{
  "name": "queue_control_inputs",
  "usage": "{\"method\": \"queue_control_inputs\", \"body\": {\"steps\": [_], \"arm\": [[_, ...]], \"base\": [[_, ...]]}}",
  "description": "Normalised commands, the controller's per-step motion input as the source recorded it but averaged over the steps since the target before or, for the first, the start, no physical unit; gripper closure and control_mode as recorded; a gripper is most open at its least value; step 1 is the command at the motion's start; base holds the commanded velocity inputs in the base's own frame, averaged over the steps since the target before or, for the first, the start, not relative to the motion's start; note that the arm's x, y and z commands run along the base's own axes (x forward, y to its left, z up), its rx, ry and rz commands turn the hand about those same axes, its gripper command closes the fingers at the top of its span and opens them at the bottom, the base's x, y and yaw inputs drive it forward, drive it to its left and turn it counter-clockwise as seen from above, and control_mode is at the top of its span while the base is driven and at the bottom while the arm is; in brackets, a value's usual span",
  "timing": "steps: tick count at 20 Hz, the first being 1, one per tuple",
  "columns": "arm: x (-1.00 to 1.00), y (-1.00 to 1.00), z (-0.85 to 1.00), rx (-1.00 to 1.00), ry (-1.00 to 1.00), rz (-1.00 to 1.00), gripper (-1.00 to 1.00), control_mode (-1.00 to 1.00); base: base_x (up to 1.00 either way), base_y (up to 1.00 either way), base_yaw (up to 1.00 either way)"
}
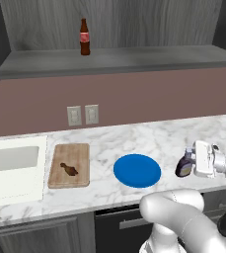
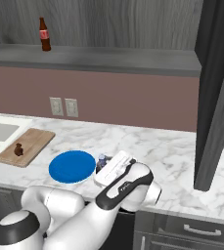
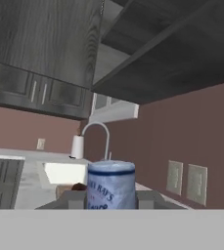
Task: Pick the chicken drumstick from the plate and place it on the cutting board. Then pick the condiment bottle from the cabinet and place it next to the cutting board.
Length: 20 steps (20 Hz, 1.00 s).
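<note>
The chicken drumstick point(image 1: 69, 169) lies on the cutting board point(image 1: 70, 153), also seen at the left in the right base view as the drumstick point(image 2: 18, 149) on the board point(image 2: 33, 141). The bare blue plate point(image 1: 137, 170) sits to the right of the board. My gripper point(image 1: 187, 159) hangs just above the counter to the right of the plate, shut on the condiment bottle point(image 1: 183, 169). In the hand view the bottle's label point(image 3: 111, 183) sits between my fingertips point(image 3: 77, 198). The hand partly covers the bottle point(image 2: 101, 160) in the right base view. The cabinet point(image 1: 134, 58) runs along the back wall.
A slim brown bottle with a red label point(image 1: 85, 37) stands on the cabinet shelf. The white sink point(image 1: 11, 168) lies left of the board, its faucet point(image 3: 96, 128) in the hand view. Wall outlets point(image 1: 82, 114) sit above the counter. A tall dark panel point(image 2: 216, 97) stands at the right.
</note>
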Motion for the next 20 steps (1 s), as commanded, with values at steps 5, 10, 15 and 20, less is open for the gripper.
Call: {"method": "queue_control_inputs", "body": {"steps": [5, 10, 15, 20], "arm": [[0.0, 0.0, -0.4, 0.0, -0.02, 0.0, 1.0, -1.0], [0.02, -0.02, -0.34, 0.0, -0.01, 0.0, 1.0, -1.0], [0.0, -0.09, -0.13, 0.0, 0.0, -0.03, 1.0, -1.0], [0.04, -0.13, -0.05, 0.0, 0.0, -0.06, 1.0, -1.0]], "base": [[0.0, 0.0, 0.0], [0.0, 0.0, 0.0], [0.0, 0.0, 0.0], [0.0, 0.0, 0.0]]}}
